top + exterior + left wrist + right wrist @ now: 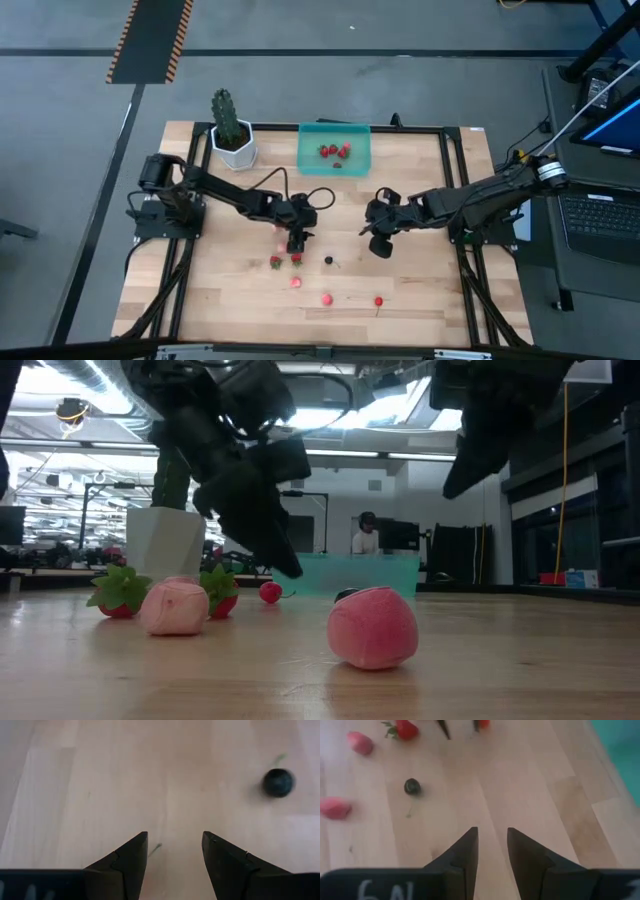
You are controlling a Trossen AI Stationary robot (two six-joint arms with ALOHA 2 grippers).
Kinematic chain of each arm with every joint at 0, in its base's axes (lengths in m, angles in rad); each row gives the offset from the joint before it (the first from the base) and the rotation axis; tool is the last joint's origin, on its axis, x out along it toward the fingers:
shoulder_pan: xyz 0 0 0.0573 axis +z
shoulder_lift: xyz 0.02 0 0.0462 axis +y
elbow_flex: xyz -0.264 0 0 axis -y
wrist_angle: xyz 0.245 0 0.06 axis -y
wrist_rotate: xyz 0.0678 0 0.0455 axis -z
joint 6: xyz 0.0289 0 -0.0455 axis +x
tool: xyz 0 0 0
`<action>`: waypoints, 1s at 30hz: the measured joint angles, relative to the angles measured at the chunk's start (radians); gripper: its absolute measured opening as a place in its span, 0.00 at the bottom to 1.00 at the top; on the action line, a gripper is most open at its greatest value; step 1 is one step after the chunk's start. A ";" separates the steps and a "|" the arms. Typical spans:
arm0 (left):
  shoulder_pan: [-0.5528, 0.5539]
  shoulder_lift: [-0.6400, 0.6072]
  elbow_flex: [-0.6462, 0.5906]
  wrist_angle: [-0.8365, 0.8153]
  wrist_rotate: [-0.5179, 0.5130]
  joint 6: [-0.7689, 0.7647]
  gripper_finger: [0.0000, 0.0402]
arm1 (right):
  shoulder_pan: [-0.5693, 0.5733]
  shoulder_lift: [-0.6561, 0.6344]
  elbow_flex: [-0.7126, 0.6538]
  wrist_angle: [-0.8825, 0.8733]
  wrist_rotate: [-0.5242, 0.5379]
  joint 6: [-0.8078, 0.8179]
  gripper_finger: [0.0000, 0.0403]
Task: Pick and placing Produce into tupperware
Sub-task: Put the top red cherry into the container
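Tupperware (pixel 335 150) holds maybe four berries (pixel 334 152); several still loose mid-worktop. Left gripper (pixel 297 243) over them, jaws apart, empty. Right gripper (pixel 379 243) nearby, jaws narrowly apart, empty.

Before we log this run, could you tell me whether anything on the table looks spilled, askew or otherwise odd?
Nothing looks damaged. The cactus pot stands upright and the tupperware sits square, holding a few berries. Several berries and one dark berry lie loose on the table, not yet collected.
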 joint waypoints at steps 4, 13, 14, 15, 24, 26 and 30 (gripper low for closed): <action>0.010 0.007 0.001 0.002 -0.010 0.000 0.45 | 0.024 -0.038 0.000 0.005 0.001 -0.034 0.26; 0.008 0.027 0.001 -0.003 -0.011 0.028 0.45 | 0.058 -0.120 0.000 0.004 0.063 -0.087 0.26; 0.006 0.032 0.001 0.006 -0.017 0.031 0.45 | 0.058 -0.126 0.000 0.005 0.063 -0.086 0.26; 0.006 0.039 0.002 0.014 -0.024 0.033 0.45 | 0.058 -0.132 0.000 0.005 0.063 -0.086 0.26; 0.009 0.043 0.001 0.010 -0.064 0.073 0.45 | 0.057 -0.138 0.000 0.030 0.063 -0.086 0.26; 0.009 0.043 0.001 0.009 -0.064 0.086 0.44 | 0.057 -0.138 0.000 0.047 0.063 -0.089 0.26; 0.013 0.049 0.001 0.008 -0.051 0.087 0.42 | 0.057 -0.137 0.000 0.053 0.063 -0.091 0.26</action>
